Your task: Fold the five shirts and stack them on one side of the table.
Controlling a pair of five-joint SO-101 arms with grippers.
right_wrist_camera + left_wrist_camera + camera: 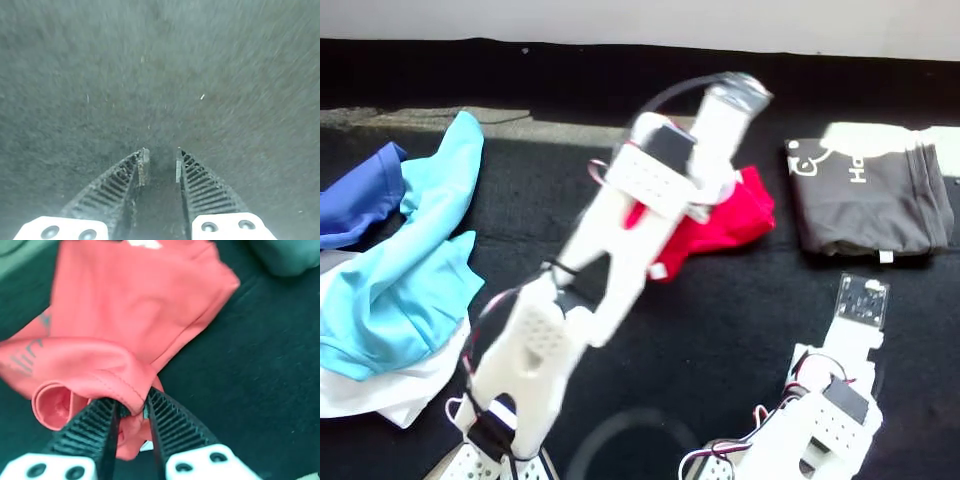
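While I watch the left wrist view, my left tool [134, 401] is pinched on the red shirt [135, 305], with a rolled fold of its hem caught between the two black ribbed fingers [172, 422]. Only the thickness of the cloth keeps them apart. The rest of the shirt spreads away from the tool in loose creases over the black table [260, 370]. I cannot tell whether the pinched edge is lifted clear or resting on the cloth.

From the high view, the left arm [620, 230] stretches from the near edge towards the middle of the table and covers part of the red shirt [735, 222], which lies bunched near the centre, a little towards the far side.

My right tool [161, 161] hangs low over bare black table [160, 60], its fingers a narrow gap apart and gripping nothing. The right arm [830, 405] sits at the near right corner, well apart from the red shirt.

On the far right of the table [720, 320] lies a dark grey shirt [870, 200], folded into a neat block with pale print on one corner. On the left side three shirts lie unfolded in a heap: a light blue shirt [410, 270] draped on top, a dark blue shirt [360, 195] touching it towards the far left edge, and a white shirt [380, 392] showing from underneath at the near side.
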